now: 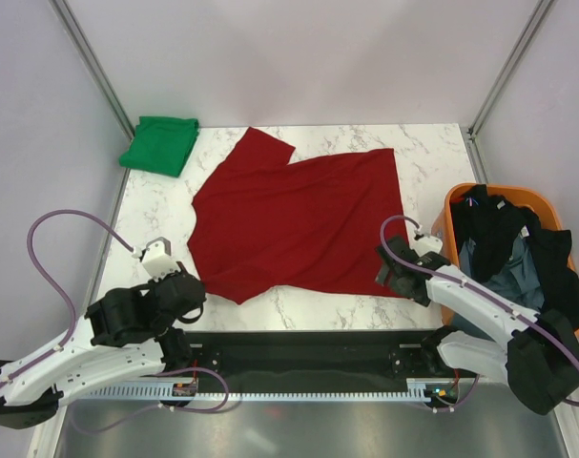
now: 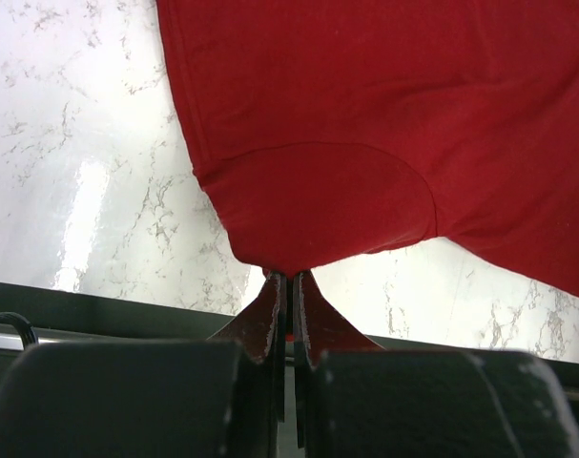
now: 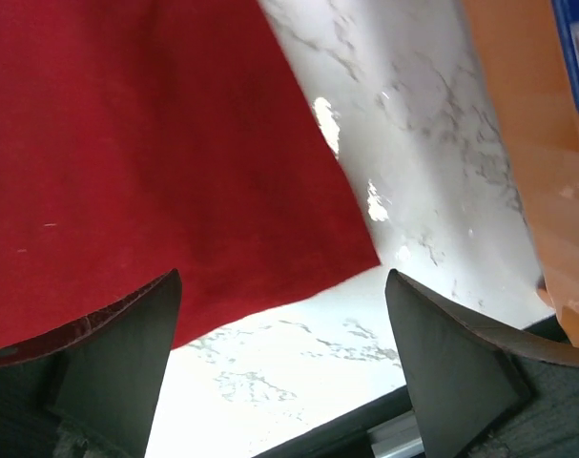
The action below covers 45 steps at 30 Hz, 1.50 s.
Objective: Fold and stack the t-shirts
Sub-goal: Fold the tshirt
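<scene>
The red t-shirt (image 1: 299, 224) lies flat on the tabletop (image 1: 432, 153), the left claw (image 2: 290, 305) pinched tight on its near sleeve edge and the right claw (image 3: 281, 277) wide apart above its near right corner.

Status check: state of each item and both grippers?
red shirt: spread flat, unfolded, near-left edge pinched
green shirt: folded, far-left corner
dark clothes: heaped in basket, spilling over rim
basket: upright, right of red shirt
left gripper: shut on red shirt
right gripper: open, over red shirt's near-right corner
</scene>
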### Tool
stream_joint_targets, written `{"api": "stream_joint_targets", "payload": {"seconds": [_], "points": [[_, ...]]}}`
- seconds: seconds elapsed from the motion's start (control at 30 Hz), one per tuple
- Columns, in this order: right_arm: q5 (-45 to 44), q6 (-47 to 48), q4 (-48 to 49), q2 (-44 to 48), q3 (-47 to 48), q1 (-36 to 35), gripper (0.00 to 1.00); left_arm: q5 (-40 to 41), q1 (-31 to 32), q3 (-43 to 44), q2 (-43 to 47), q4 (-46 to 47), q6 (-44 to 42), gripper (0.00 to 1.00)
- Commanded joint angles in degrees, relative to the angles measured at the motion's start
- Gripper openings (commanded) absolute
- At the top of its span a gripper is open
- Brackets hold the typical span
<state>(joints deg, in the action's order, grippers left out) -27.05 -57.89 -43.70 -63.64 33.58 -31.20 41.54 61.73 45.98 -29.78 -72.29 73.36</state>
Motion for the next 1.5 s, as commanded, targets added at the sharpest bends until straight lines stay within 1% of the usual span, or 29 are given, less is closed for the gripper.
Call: {"api": "stream_joint_targets", "payload": {"seconds": [0.0,0.03,0.2,0.3,0.33,0.4,0.43,0.5,0.53,0.57,0.63,0.7,0.73,0.77,0.8,0.83,0.93,1.03,1.1,1.13,1.2,1.23,1.3,1.33,1.37,1.4,1.43,1.47], "points": [[-1.26,-5.92,0.27,1.58,-2.64,0.18,0.94,3.11,-0.21,0.52,-0.28,0.75,-0.77,0.02],[-1.08,-6.27,0.98,1.93,-4.04,0.18,0.93,2.94,-0.21,0.43,-0.37,0.75,-0.77,0.02],[-1.6,-6.8,2.22,0.88,-4.93,0.18,0.84,2.85,-0.21,0.34,0.16,1.19,-1.12,0.02],[-2.48,-6.8,2.74,0.79,-5.37,0.26,0.74,2.85,-0.12,0.25,0.42,1.28,-1.29,0.02],[-2.74,-6.63,3.01,0.79,-5.63,0.26,0.68,2.85,-0.21,0.25,0.16,1.28,-1.38,0.02],[-2.57,-6.01,3.79,0.44,-5.72,0.26,0.63,2.76,-0.21,0.25,-0.01,1.28,-1.29,0.02],[-2.75,-5.83,3.89,0.18,-5.63,0.35,0.54,2.84,-0.12,0.25,-0.01,1.28,-1.38,0.02],[-2.4,-4.96,4.59,-0.26,-5.55,0.35,0.42,2.76,-0.21,0.17,-0.1,1.45,-1.47,0.02],[-2.13,-4.69,4.77,-0.35,-5.46,0.26,0.28,2.76,-0.12,0.25,-0.02,1.45,-1.47,0.02],[-1.26,-4.34,4.85,-0.35,-5.37,0.35,0.2,2.58,-0.21,0.25,-0.01,1.36,-1.47,0.02],[-0.2,-3.29,5.12,-0.17,-4.85,0.35,0.0,1.62,-0.21,0.25,0.16,1.63,-1.73,0.02],[1.38,-2.67,3.64,0.7,-4.14,0.35,0.0,-0.48,-0.21,0.26,0.86,3.81,-4.79,0.02],[1.64,-2.76,2.67,1.23,-3.27,0.26,0.0,-3.97,-0.21,0.08,2.26,5.3,-6.64,0.02],[2.0,-2.76,1.53,2.89,-2.83,0.35,0.0,-6.01,-0.21,-0.1,2.79,7.84,-10.05,0.02],[2.52,-2.93,-0.75,4.04,-2.13,0.26,0.0,-7.86,-0.21,-0.1,3.06,8.48,-11.3,0.02],[3.14,-2.58,-1.38,5.26,-1.86,0.18,0.0,-11.44,-0.21,-0.01,2.97,8.83,-12.44,0.02],[5.16,-4.07,-4.11,11.85,-0.8,0.18,0.0,-16.38,-0.21,0.87,-0.43,8.92,-16.13,0.02],[6.39,-3.9,-5.07,12.92,1.56,0.26,0.0,-16.58,-0.12,1.74,-3.69,9.18,-18.25,0.02],[5.7,-3.37,-6.04,11.87,4.54,0.18,0.0,-15.88,-0.21,3.32,-6.24,10.76,-22.11,0.02],[4.91,-2.5,-6.3,10.39,5.52,0.18,0.0,-14.74,-0.56,5.59,-6.95,11.03,-25.25,0.02],[4.11,-1.18,-6.31,8.71,9.11,0.26,0.0,-13.6,-1.7,8.76,-10.9,11.12,-28.52,0.03],[3.41,-0.57,-6.39,6.44,10.44,0.35,0.0,-13.5,-4.32,12.17,-12.39,11.21,-32.54,0.03],[2.62,1.63,-6.39,3.97,14.55,0.44,0.0,-15.07,-8.1,15.36,-17.56,11.82,-37.21,0.03],[2.44,2.33,-6.48,2.65,15.89,1.14,0.0,-18.04,-12.73,16.68,-19.42,13.48,-39.5,0.02],[2.44,3.82,-6.4,0.47,17.29,1.66,0.0,-19.9,-14.87,18.78,-20.92,14.54,-44.14,0.02],[2.44,4.62,-6.22,-0.6,20.09,2.97,0.0,-21.66,-16.8,19.58,-23.54,15.77,-46.27,0.02],[2.35,5.58,-6.04,-1.66,21.51,3.68,0.0,-24.63,-20.22,20.37,-24.87,16.82,-48.21,0.02],[2.52,6.55,-5.78,-3.58,23.0,4.47,0.0,-25.97,-21.82,21.95,-26.11,18.22,-51.18,0.02]]}}
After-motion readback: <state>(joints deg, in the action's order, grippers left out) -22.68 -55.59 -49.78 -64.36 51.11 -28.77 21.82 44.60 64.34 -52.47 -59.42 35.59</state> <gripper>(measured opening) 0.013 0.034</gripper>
